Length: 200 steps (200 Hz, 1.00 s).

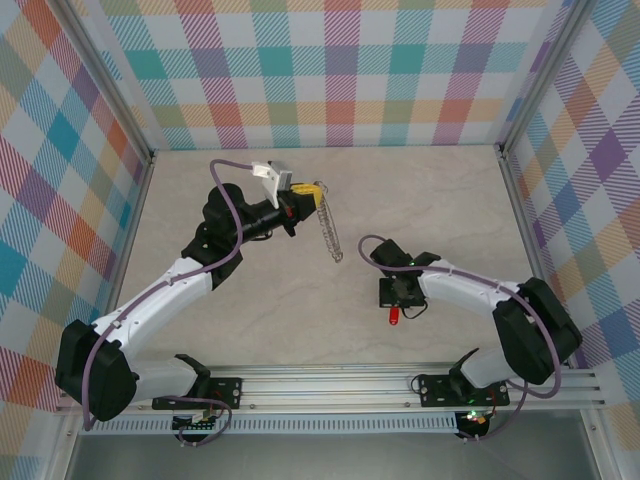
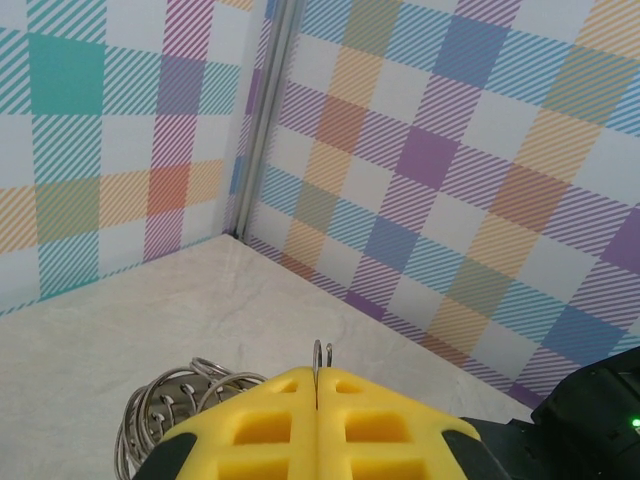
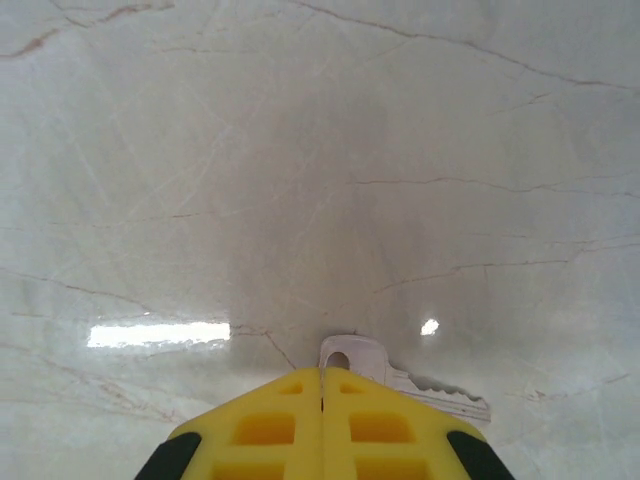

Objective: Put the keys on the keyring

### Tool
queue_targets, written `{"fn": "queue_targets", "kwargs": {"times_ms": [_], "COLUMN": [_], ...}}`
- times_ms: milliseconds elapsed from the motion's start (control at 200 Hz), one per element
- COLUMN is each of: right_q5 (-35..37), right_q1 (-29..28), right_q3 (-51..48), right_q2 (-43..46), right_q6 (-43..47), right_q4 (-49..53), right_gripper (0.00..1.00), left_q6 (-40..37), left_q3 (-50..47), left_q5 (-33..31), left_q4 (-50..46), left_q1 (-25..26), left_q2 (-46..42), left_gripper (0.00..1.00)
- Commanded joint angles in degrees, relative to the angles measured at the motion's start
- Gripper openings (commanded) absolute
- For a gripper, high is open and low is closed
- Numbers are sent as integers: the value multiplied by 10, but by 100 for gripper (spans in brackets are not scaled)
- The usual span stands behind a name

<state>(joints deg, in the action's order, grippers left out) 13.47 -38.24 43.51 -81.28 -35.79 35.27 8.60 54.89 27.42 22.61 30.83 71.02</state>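
Left arm: rises from its base at the near left, runs diagonally toward the far middle, wrist turned to the right.
Left gripper: jaws closed, yellow pads pressed flat together, pinching the thin wire of the keyring.
Keyring: held off the surface at the left jaws, seen edge-on from above as a narrow silver strip slanting from the jaws toward the near right; in the left wrist view, two wire ends poke up past the pad seam.
Small loops: bunched along the rim, hanging to the left of the pads in the left wrist view.
Right arm: climbs from its base at the near right, elbow out to the right, forearm folding back left toward the middle, wrist tipped down close over the surface.
Right gripper: jaws closed, pads meeting along a thin seam, tips right at the key; cannot tell whether the key is actually pinched.
Key: low on the surface at the right jaws' tips, holed pale end just beyond the seam, toothed blade running right behind the right pad; from above, a red bit on the near side of the gripper.
Spacing: keyring left of and farther than the key, well apart.
Surroundings: checked walls on the left, far and right; metal rail along the near edge.
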Motion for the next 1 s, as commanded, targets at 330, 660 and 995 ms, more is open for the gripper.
{"fn": "queue_targets", "kwargs": {"times_ms": [330, 660, 995], "right_q5": [-15, -234, -432], "right_q1": [4, 129, 231], "right_q3": [56, 100, 95], "right_q2": [95, 160, 181], "right_q6": [55, 155, 163], "right_q4": [25, -118, -301], "right_gripper": [0, 0, 0], "left_q6": [12, -3, -24], "left_q3": [7, 33, 78], "left_q5": [17, 67, 136], "left_q4": [39, 0, -49], "left_q1": [-8, -8, -8], "left_q2": [-4, -4, 20], "left_gripper": [0, 0, 0]}}
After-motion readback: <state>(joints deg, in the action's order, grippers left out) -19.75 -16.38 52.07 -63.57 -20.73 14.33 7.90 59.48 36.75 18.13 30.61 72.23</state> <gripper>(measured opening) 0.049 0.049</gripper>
